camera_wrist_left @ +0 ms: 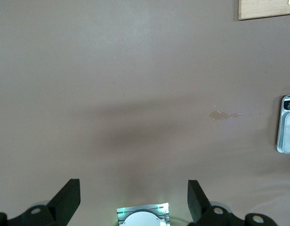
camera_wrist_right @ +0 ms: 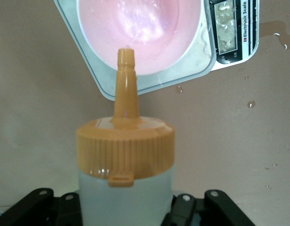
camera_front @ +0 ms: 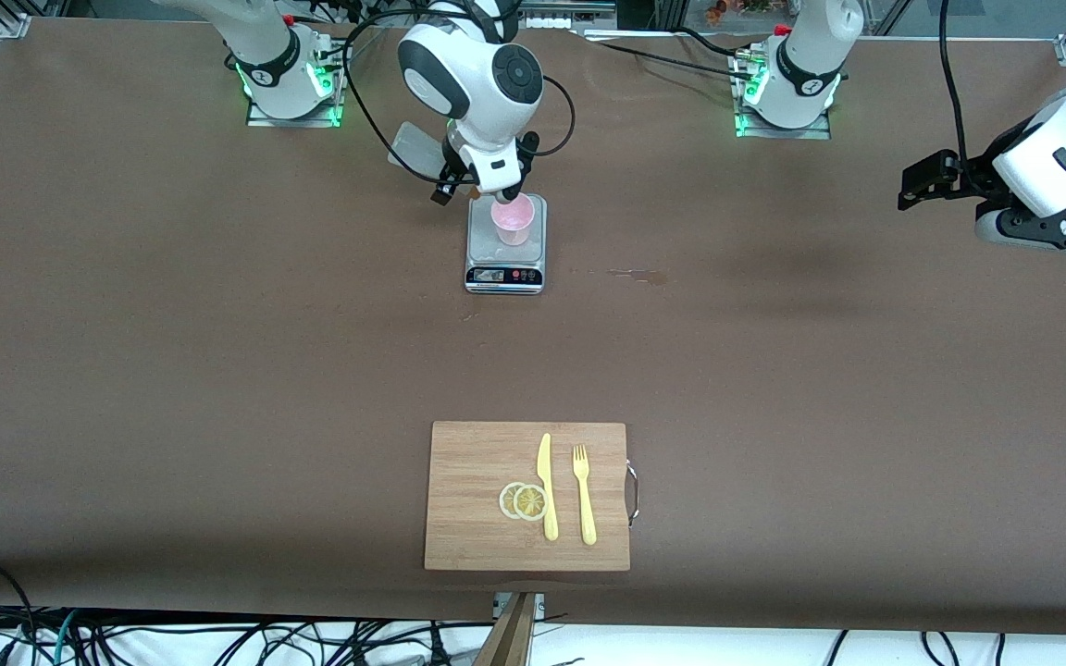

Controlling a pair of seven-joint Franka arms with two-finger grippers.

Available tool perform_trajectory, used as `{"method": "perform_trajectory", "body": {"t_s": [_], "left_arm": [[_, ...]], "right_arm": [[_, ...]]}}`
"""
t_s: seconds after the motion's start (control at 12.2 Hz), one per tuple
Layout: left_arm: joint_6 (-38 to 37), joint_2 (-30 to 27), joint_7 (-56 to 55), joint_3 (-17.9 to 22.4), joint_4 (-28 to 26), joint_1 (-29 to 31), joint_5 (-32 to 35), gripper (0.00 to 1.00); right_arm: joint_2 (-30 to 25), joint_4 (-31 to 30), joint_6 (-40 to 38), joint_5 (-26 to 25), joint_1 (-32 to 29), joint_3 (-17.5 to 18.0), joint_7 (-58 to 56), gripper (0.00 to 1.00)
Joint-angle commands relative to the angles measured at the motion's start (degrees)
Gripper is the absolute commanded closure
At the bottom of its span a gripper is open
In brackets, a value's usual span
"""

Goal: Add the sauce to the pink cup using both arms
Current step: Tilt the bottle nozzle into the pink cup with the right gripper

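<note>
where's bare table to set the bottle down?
Bare brown table between the silver scale and the bamboo cutting board, and toward both ends. Crowded at the scale: the pale pink cup sits on it, right gripper with the orange-capped squeeze bottle over it.

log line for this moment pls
right end effector: shut on sauce bottle, nozzle over pink cup on scale | left end effector: open, waiting over bare table

The scale (camera_wrist_left: 287, 125) (its plate mostly) is cut off in the left wrist view.
</note>
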Motion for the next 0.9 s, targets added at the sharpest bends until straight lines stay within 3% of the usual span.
{"method": "perform_trajectory", "body": {"t_s": [0.0,0.49,0.82], "left_arm": [[-0.56,0.52,0.38,-0.21,1.20,-0.04,0.18,0.00],[-0.56,0.52,0.29,-0.21,1.20,-0.13,0.18,0.00],[-0.56,0.52,0.29,-0.21,1.20,-0.22,0.09,0.00]], "right_arm": [[0.24,2.01,-2.20,-1.12,0.46,0.04,1.09,1.00],[-2.65,5.36,-5.54,-0.15,-3.13,-0.04,-3.81,1.00],[-8.36,5.18,-5.54,6.59,-9.80,-0.04,-14.25,1.00]]}}
